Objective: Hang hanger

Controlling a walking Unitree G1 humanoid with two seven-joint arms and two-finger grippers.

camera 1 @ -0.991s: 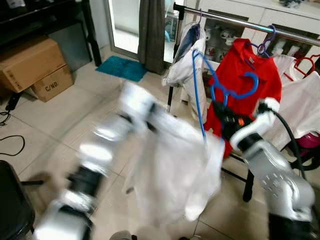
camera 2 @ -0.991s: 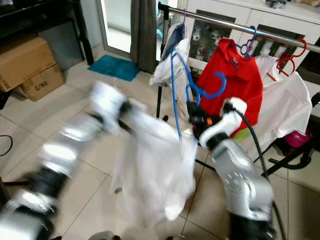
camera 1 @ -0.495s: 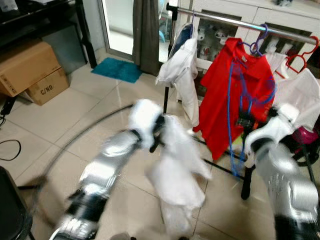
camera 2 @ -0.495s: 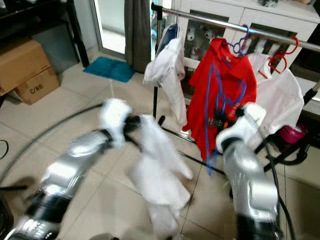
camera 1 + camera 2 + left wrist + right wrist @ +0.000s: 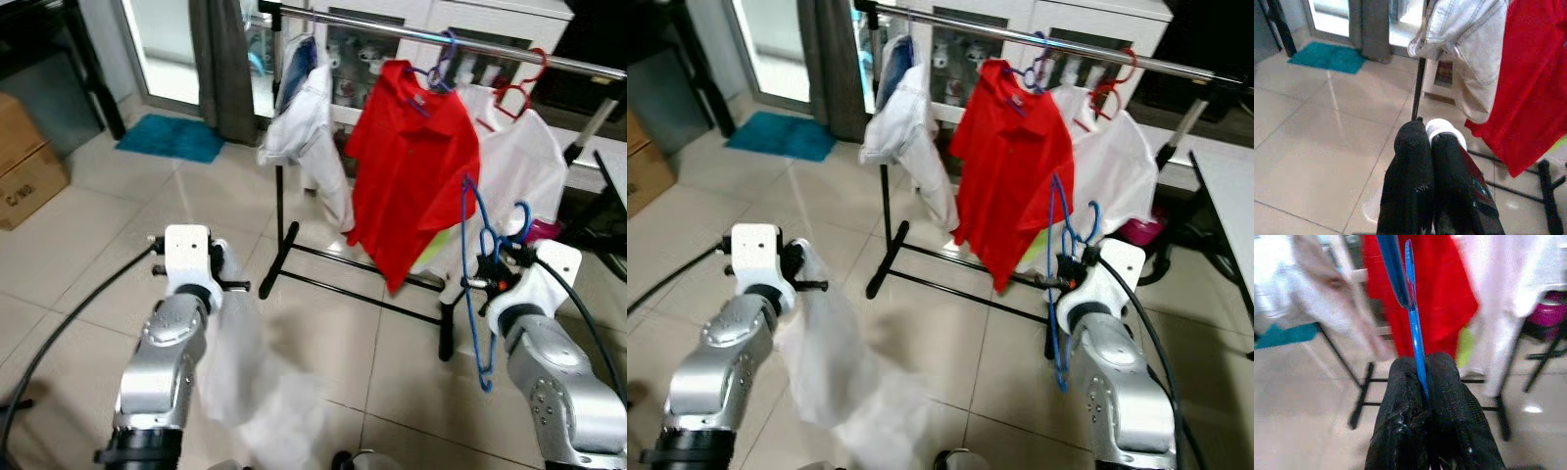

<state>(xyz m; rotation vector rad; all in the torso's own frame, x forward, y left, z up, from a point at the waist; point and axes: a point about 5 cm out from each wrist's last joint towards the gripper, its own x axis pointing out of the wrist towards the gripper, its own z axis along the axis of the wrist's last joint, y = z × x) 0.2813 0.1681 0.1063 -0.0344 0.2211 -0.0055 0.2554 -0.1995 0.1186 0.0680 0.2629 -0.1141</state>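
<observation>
The right tool (image 5: 482, 282) is clamped on the blue hanger (image 5: 476, 284); in the right wrist view its two black fingers (image 5: 1400, 396) are pressed together with the thin blue plastic running up out from between them. The hanger stands on edge, its hook just above the tool and its long body hanging below it toward the floor. It carries no garment. The left tool (image 5: 231, 285) is closed on a white garment (image 5: 245, 372), which hangs from it in the air above the tiles; in the left wrist view its fingers (image 5: 1413, 161) are shut tight with a scrap of white cloth showing past the tips.

Above and beyond both tools runs the clothes rail (image 5: 392, 29), already bearing a pale jacket (image 5: 309, 127), a red shirt (image 5: 411, 166) and a white shirt (image 5: 519, 166). The red shirt hangs just beside the right tool, toward the left one.

The step in hand looks like the approach to the rail, hanger gripped but not yet hooked. Next, the right tool probably has to rise well above its present height and tip the hook over the bar at a free stretch, though how much bare rail lies between the hung clothes is hard to judge here. The white garment is not on the hanger, so it may need threading on first
</observation>
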